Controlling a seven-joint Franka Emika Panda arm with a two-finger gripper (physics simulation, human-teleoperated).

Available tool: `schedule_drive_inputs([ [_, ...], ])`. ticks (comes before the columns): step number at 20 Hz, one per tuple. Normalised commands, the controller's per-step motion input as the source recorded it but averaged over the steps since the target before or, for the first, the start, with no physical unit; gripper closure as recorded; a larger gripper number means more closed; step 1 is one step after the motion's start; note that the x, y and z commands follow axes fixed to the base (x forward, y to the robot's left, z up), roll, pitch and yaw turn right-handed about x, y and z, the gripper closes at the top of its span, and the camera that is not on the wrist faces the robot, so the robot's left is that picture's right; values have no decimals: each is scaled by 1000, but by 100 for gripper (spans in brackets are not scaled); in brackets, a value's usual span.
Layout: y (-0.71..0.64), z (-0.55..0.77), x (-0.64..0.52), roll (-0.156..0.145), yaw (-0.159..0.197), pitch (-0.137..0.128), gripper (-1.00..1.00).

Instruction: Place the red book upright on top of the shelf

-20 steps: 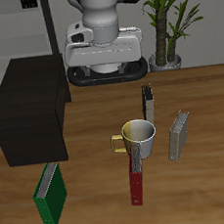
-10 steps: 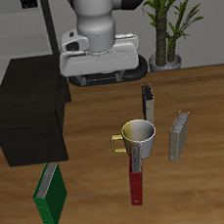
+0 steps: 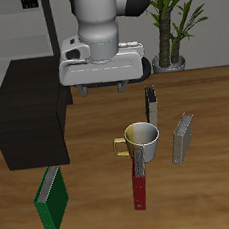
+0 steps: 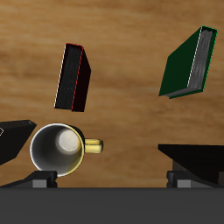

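Note:
The red book [image 3: 140,189] stands on its edge on the table near the front edge, just in front of a white and yellow mug [image 3: 140,139]. In the wrist view the red book [image 4: 73,77] shows beyond the mug [image 4: 57,149]. The shelf [image 3: 31,114] is a matte black cabinet at the table's side, and its flat top is bare. My gripper [image 3: 103,89] hangs open and empty high above the table, behind the mug and beside the shelf. In the wrist view its fingers [image 4: 39,179] stand wide apart.
A green book [image 3: 52,199] stands near the front edge before the shelf. A grey book [image 3: 182,139] and a dark book [image 3: 153,107] stand beside and behind the mug. A potted plant [image 3: 167,30] and a thin-framed rack [image 3: 16,27] are at the back.
My arm has come a little forward and lower, bringing the open gripper nearer the mug. Nothing on the table has moved.

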Motion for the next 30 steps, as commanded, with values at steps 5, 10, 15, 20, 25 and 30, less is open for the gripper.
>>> schedule_drive_inputs([
  [5,98,-18,206,-8,-21,-12,-100],
  [10,218,-48,244,2,-20,-9,-100],
  [15,271,-60,131,7,8,-15,-100],
  [20,200,-192,184,4,5,-6,-100],
  [25,9,-180,123,-10,-16,-24,-100],
  [30,56,-258,84,-3,-26,-56,-100],
])
